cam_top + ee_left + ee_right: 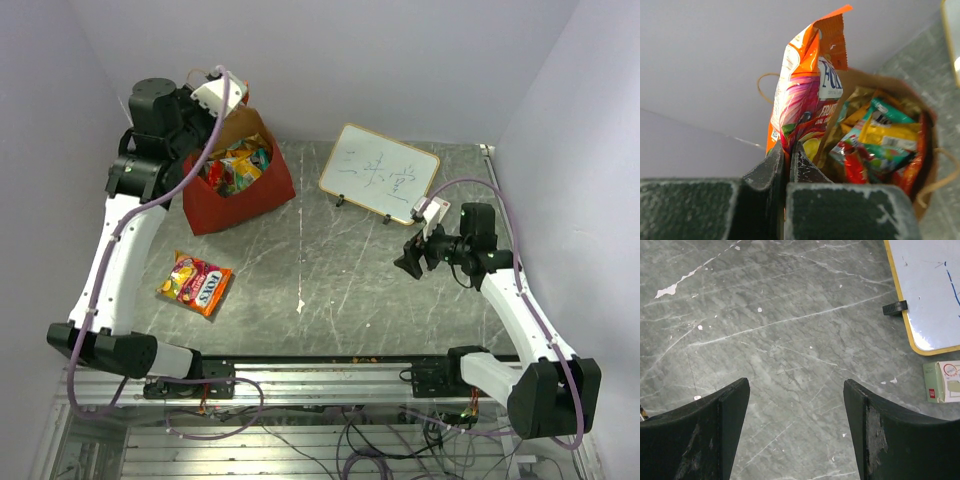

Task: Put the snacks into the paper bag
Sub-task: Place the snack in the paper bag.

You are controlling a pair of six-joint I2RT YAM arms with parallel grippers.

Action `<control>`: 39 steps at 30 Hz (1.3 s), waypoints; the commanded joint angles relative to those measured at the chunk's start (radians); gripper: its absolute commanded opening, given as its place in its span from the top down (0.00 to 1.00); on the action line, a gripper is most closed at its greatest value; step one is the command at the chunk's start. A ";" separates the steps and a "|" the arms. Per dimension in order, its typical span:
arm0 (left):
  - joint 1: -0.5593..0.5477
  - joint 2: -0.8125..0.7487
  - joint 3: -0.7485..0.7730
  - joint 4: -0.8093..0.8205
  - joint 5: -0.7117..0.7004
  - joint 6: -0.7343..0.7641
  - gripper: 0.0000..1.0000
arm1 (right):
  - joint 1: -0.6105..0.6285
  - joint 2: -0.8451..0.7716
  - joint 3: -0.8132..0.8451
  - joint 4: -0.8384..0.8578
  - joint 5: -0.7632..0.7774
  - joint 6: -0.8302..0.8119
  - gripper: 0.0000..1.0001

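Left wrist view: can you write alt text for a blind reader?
The left tool pinches an orange candy packet by its lower edge, beside an open paper bag holding colourful snack packets.

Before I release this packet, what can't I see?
Top view: the left gripper and its orange Fox's packet are hidden behind the wrist, above the paper bag.
Left wrist view: the bag's bottom is buried under snacks; the packet's lower edge is behind the fingers.
Right wrist view: the small box and whiteboard are cut off at the frame's edge.
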 commanded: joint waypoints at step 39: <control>0.050 0.407 0.144 -0.158 0.287 0.616 0.93 | -0.040 -0.025 -0.020 -0.013 -0.046 -0.049 0.24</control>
